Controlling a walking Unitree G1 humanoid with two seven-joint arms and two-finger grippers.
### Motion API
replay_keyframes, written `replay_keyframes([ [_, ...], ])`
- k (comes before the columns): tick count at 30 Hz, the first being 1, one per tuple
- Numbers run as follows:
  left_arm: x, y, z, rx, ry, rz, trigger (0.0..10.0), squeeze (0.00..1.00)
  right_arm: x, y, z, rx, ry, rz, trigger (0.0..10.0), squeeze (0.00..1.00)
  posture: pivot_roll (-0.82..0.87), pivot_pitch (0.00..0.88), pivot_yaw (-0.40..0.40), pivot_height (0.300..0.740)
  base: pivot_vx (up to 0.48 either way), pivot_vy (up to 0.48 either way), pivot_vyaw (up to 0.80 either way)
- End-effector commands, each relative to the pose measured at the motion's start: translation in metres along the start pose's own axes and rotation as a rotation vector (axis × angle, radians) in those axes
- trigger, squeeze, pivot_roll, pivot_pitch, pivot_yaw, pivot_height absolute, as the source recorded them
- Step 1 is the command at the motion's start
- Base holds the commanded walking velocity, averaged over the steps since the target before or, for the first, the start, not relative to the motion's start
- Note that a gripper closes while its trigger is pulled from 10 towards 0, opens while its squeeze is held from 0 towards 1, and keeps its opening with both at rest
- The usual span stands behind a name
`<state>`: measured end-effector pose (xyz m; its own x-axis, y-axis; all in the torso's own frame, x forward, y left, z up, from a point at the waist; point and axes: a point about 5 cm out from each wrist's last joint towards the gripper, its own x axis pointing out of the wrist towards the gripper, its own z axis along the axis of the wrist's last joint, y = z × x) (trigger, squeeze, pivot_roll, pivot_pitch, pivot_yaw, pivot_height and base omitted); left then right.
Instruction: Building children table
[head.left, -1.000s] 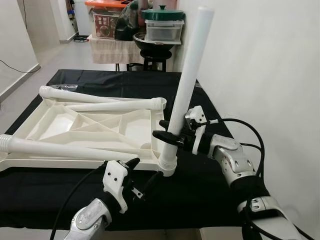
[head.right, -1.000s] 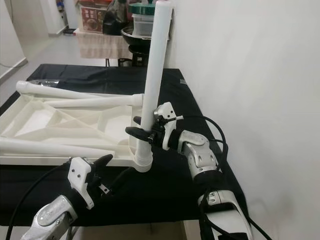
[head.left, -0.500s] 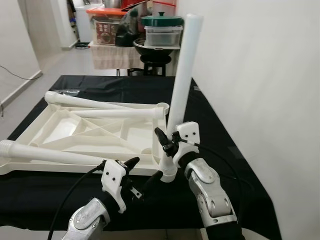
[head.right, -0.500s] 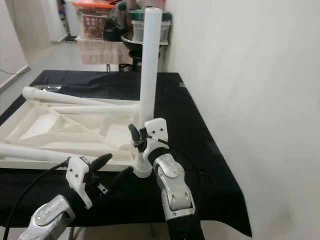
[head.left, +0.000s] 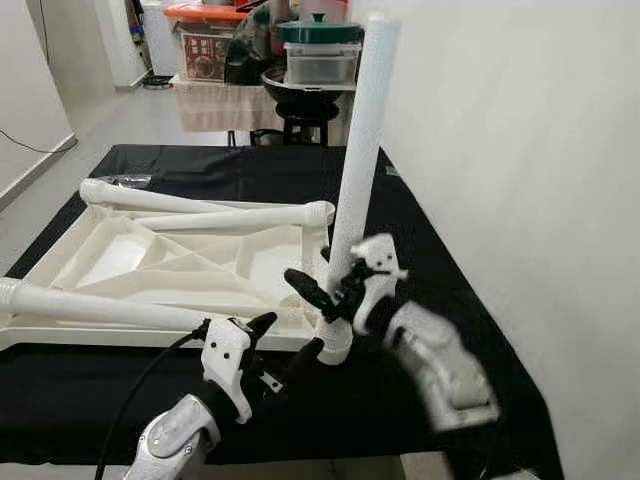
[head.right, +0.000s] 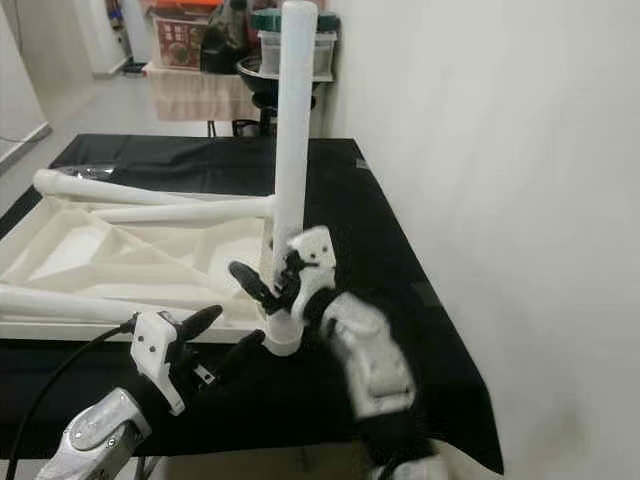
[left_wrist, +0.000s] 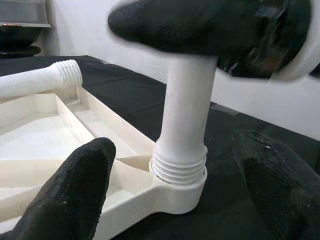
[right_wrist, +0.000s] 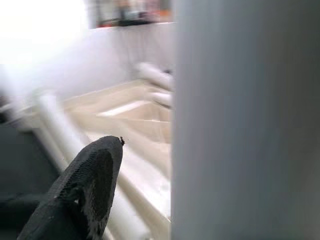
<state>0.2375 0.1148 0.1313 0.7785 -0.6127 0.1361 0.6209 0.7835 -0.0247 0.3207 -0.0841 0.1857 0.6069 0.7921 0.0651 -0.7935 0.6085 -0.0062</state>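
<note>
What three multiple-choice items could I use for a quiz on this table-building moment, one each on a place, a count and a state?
1. Where does the upright leg stand?
A. in the tabletop's near right corner socket
B. on the floor
C. on the far shelf

2. How many white legs are in view?
A. two
B. four
C. six

3. How are the left gripper's fingers?
A. shut on the leg
B. open, either side of the socket
C. holding a cloth

Answers: 1 A, its threaded end sits in the tabletop corner; 2 B, one upright, three lying; 3 B, fingers apart, touching nothing. The right gripper is at the leg.
</note>
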Motion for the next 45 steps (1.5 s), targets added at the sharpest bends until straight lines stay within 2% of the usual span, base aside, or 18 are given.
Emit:
replay_keyframes([
  [1,0.001,-0.001,-0.002,-0.005,0.012,-0.008,10.0,0.00,0.005,0.007,-0.001,0.003,-0.012,0.124,10.0,0.00,-0.01,0.000,-0.079,0.740,0.000,0.000,0.00],
  [4,0.002,-0.001,-0.003,-0.007,0.012,-0.007,10.0,0.00,0.001,-0.007,-0.001,-0.031,0.033,0.255,10.0,0.00,0.00,0.000,-0.086,0.740,0.000,0.000,0.00],
  [9,0.002,-0.003,-0.004,-0.007,0.013,-0.004,10.0,0.00,-0.002,-0.023,-0.002,0.026,0.078,0.360,10.0,0.00,0.02,0.000,-0.097,0.740,0.000,0.000,0.00],
  [10,0.002,-0.003,-0.005,-0.006,0.013,-0.003,10.0,0.00,-0.002,-0.026,-0.003,0.041,0.089,0.385,6.7,0.00,0.02,0.000,-0.100,0.740,0.000,0.000,0.00],
  [11,0.002,-0.003,-0.005,-0.006,0.013,-0.003,10.0,0.00,-0.002,-0.026,-0.003,0.041,0.089,0.385,6.7,0.00,0.02,0.000,-0.100,0.740,0.000,0.000,0.00],
  [12,0.003,-0.003,-0.005,-0.005,0.013,-0.002,10.0,0.00,-0.002,-0.028,-0.004,0.051,0.104,0.409,0.0,0.00,0.02,0.000,-0.101,0.740,0.000,0.000,0.00],
  [19,0.003,-0.004,-0.006,-0.006,0.014,-0.002,10.0,0.00,-0.002,-0.041,-0.008,0.032,0.137,0.352,0.0,0.00,0.03,0.000,-0.103,0.740,0.000,0.000,0.00],
  [25,0.002,-0.006,-0.005,-0.008,0.012,-0.004,10.0,0.00,-0.014,-0.047,-0.022,0.005,0.184,0.216,0.0,0.00,0.02,0.000,-0.105,0.740,0.000,0.000,0.00],
  [26,0.001,-0.007,-0.004,-0.009,0.011,-0.005,10.0,0.00,-0.019,-0.044,-0.034,0.007,0.227,0.114,0.0,0.00,0.02,0.000,-0.107,0.740,0.000,0.000,0.00],
  [27,0.001,-0.007,-0.004,-0.009,0.011,-0.005,10.0,0.00,-0.019,-0.044,-0.034,0.007,0.227,0.114,0.0,0.00,0.02,0.000,-0.107,0.740,0.000,0.000,0.00],
  [29,-0.002,-0.006,-0.002,-0.009,0.010,-0.006,10.0,0.00,-0.017,-0.039,-0.055,0.083,0.256,-0.480,0.0,0.00,0.01,0.000,-0.107,0.740,0.000,0.000,0.00],
  [31,-0.003,-0.004,-0.001,-0.011,0.011,-0.007,10.0,0.00,-0.017,0.003,-0.057,0.060,0.264,-0.589,0.0,0.00,-0.01,0.000,-0.090,0.740,0.000,0.000,0.00],
  [32,-0.003,-0.003,0.000,-0.010,0.013,-0.007,10.0,0.00,-0.011,0.015,-0.051,0.010,0.246,-0.506,0.0,0.00,-0.03,0.000,-0.071,0.740,0.000,0.000,0.00],
  [35,-0.003,-0.003,0.000,-0.010,0.013,-0.007,10.0,0.00,-0.011,0.015,-0.051,0.010,0.246,-0.506,0.0,0.00,-0.03,0.000,-0.071,0.740,0.000,0.000,0.00],
  [38,-0.002,-0.002,0.000,-0.016,0.016,-0.016,10.0,0.00,-0.010,0.001,-0.057,0.055,0.262,-0.560,0.0,0.00,0.01,0.000,-0.092,0.740,0.000,0.000,0.00],
  [43,-0.002,-0.001,0.001,-0.003,0.008,0.007,10.0,0.00,-0.008,0.004,-0.056,0.042,0.263,-0.563,0.0,0.00,-0.01,0.000,-0.083,0.740,0.000,0.000,0.00],
  [44,-0.002,-0.001,0.001,-0.005,0.008,0.006,10.0,0.00,-0.008,0.005,-0.054,0.058,0.246,-0.550,10.0,0.00,-0.01,0.000,-0.084,0.740,0.000,0.000,0.00],
  [45,-0.001,-0.001,0.001,-0.011,0.010,0.002,10.0,0.00,-0.004,0.009,-0.044,0.099,0.200,-0.490,10.0,1.00,-0.01,0.000,-0.081,0.740,0.000,0.000,0.00],
])
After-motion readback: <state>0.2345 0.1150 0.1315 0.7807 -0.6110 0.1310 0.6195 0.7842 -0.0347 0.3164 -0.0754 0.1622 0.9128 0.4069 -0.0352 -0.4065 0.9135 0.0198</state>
